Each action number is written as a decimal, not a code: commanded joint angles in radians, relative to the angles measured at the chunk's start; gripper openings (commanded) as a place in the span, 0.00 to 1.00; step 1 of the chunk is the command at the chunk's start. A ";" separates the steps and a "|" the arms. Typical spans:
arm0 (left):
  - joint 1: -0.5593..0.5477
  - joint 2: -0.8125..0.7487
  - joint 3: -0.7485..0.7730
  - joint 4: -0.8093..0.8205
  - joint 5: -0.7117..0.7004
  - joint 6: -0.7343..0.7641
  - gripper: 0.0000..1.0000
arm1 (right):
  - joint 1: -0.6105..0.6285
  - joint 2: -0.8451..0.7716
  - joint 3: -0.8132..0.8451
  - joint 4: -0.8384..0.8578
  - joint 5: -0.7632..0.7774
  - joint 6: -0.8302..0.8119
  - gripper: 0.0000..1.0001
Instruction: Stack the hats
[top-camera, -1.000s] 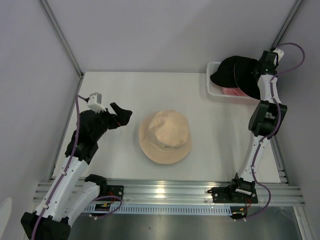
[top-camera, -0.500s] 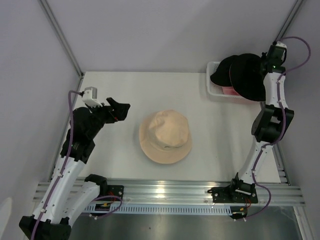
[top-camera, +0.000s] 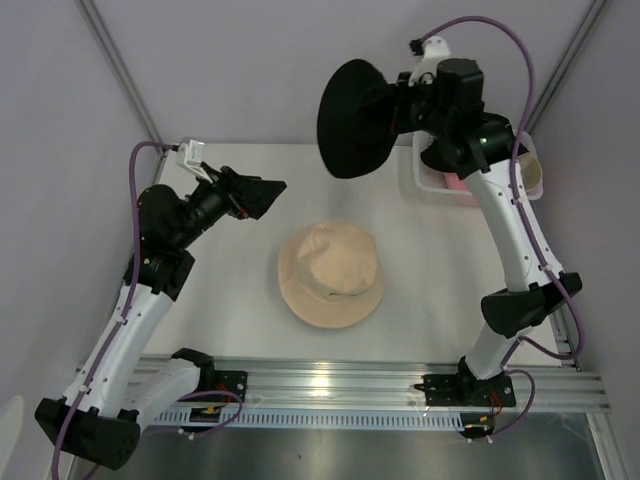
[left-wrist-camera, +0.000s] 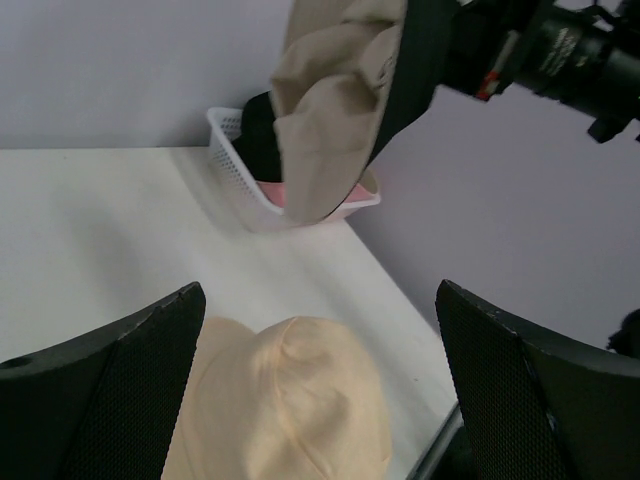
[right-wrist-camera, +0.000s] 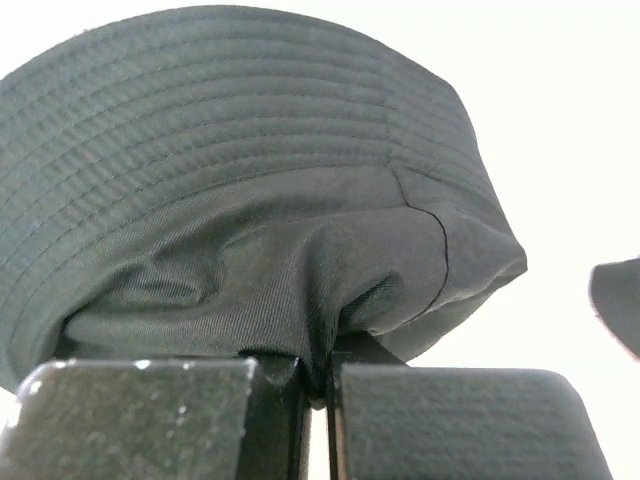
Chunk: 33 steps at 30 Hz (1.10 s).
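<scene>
**Black hat out of the basket, heading for the left gripper**

Our right gripper (right-wrist-camera: 316, 395) is clamped on the crown of a black hat (top-camera: 352, 118). A second ago that hat sat at the white basket (left-wrist-camera: 232, 158) on the far right. Now it hangs in the air at far centre, just beyond the tan hat (top-camera: 330, 273) lying mid-table. Our left gripper (top-camera: 252, 196) waits wide apart on the left. We judge that bringing the hat to the left gripper comes next.
</scene>
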 joint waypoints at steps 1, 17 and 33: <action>-0.025 -0.060 0.010 0.124 0.089 -0.083 1.00 | 0.148 0.016 0.121 -0.159 0.140 -0.069 0.00; -0.225 -0.126 -0.045 0.054 -0.246 0.018 0.95 | 0.550 -0.036 0.172 -0.466 0.446 -0.066 0.00; -0.260 -0.121 -0.031 0.136 -0.191 -0.003 0.95 | 0.583 -0.167 0.174 -0.472 0.328 -0.072 0.00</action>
